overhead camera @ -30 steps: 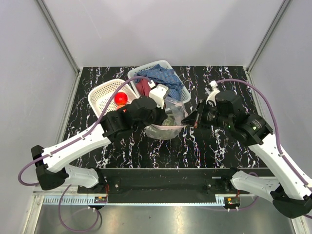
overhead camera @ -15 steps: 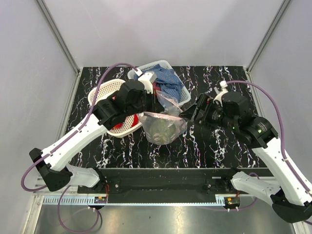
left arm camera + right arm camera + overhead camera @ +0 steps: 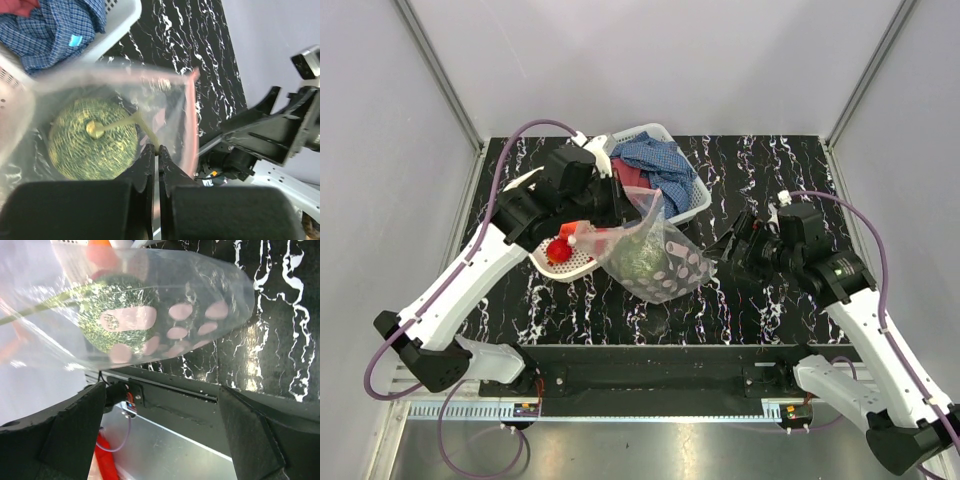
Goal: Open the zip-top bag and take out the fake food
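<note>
Fingers (image 3: 145, 172) of the left gripper (image 3: 155, 151) pinch shut on the stem of a netted green melon, held at the overhead view's centre inside the zip-top bag; the right gripper (image 3: 161, 386), just right of it, gapes wide, holding nothing.

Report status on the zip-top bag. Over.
Left end effector shut on melon stem. Right end effector open, facing bag. Green melon inside, not yet out. White basket beside bag.
</note>
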Robot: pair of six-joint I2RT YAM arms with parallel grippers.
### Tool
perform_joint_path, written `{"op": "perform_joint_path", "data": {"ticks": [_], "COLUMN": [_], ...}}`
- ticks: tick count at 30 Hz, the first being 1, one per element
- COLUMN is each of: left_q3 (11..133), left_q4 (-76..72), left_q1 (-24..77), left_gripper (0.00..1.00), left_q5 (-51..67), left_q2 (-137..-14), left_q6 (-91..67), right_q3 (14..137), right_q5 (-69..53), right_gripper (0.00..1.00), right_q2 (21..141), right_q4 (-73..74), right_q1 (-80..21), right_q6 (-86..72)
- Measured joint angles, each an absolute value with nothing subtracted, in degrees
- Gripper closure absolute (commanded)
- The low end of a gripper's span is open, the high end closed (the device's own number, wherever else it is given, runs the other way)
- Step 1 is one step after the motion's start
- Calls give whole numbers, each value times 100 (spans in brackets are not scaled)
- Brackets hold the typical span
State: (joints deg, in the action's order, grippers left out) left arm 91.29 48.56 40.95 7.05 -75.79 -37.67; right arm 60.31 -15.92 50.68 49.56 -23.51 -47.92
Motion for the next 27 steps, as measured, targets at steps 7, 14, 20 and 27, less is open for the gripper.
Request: {"op": "perform_joint_path", "data": {"ticks": [7,14,20,27], "left_q3": [9240,9642,9653,10204], "left_q4": [5172,5365,5450,5548], "left_q1": [4095,4095,4095,4095], "left_gripper": [100,100,100,100], "left_q5": [854,1011,1079,1155], "left_q2": [-7581,-7570,-7544,-7561], "left_q6": [-3979,-4250,-4418,-4617], "right_q3": [5092,4313,3767,3345], "right_q5": [-2110,-2827,-3778,-3815], "right_gripper": [0,0,0,31], "right_q2": [5384,5734,5559,6027], "right_q4": [4228,3260,2021,1286], "right_q1": [-2346,-2346,-2346,-2346], "right_q6": [-4362,-3957,-3730,-3822]}}
